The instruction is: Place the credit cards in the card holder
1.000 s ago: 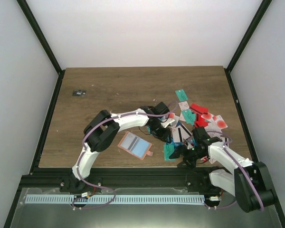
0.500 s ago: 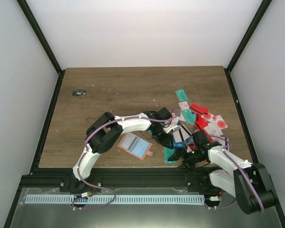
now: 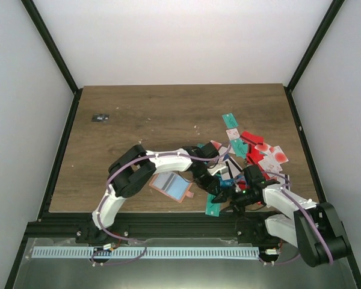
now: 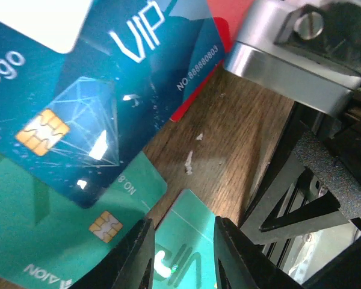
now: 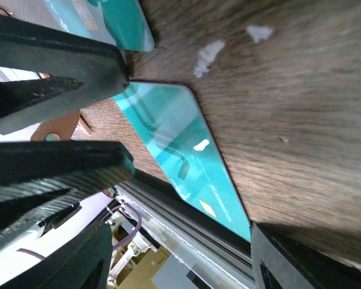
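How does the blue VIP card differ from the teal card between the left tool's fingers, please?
The blue VIP card is dark blue with a diamond graphic; the teal card is green-teal with white lettering. The blue VIP card shows a gold chip; one also shows on the teal card's visible part. The blue VIP card lies overlapping other cards; the teal card sits within the left tool. Both are glossy, with rounded corners.

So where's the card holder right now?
In the top view, the card holder lies open near the front edge of the table, close to the left arm and left of the heap of credit cards.
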